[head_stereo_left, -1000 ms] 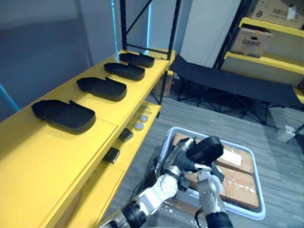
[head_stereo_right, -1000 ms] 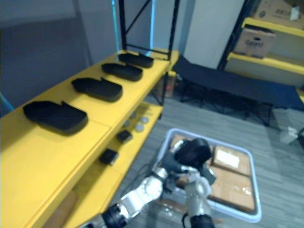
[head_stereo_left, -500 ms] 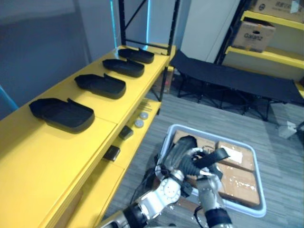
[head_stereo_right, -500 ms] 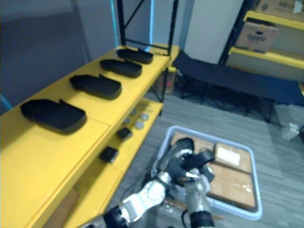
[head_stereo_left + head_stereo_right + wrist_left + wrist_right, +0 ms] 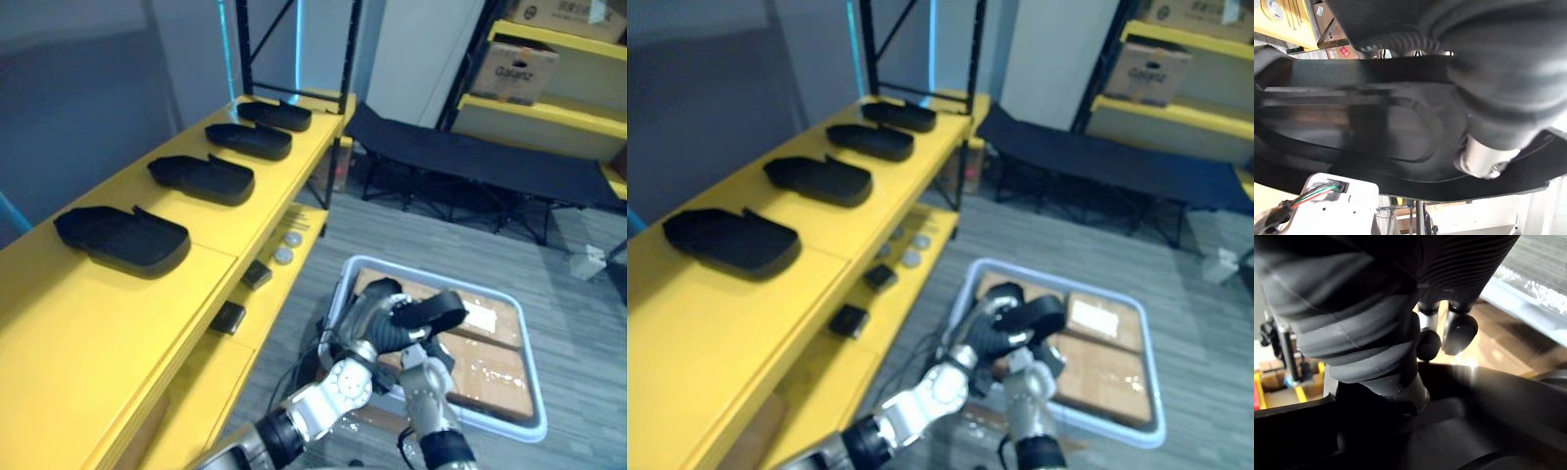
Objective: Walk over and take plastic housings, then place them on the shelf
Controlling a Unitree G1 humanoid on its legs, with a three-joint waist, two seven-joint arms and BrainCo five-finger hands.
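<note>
1 black plastic housing (image 5: 429,311) gripped by left robot hand (image 5: 365,326) and right robot hand (image 5: 423,364), above grey tote (image 5: 529,372) of cartons (image 5: 490,360). 4 housings (image 5: 122,238) on yellow shelf (image 5: 108,328).

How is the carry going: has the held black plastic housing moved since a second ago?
No: the black plastic housing stays above the grey tray's left half.

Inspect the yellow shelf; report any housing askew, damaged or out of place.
Nothing stands out. Four black housings lie flat in an even row along the yellow shelf, all turned the same way. A fifth housing is gripped between the left hand and right hand above the tray.
</note>
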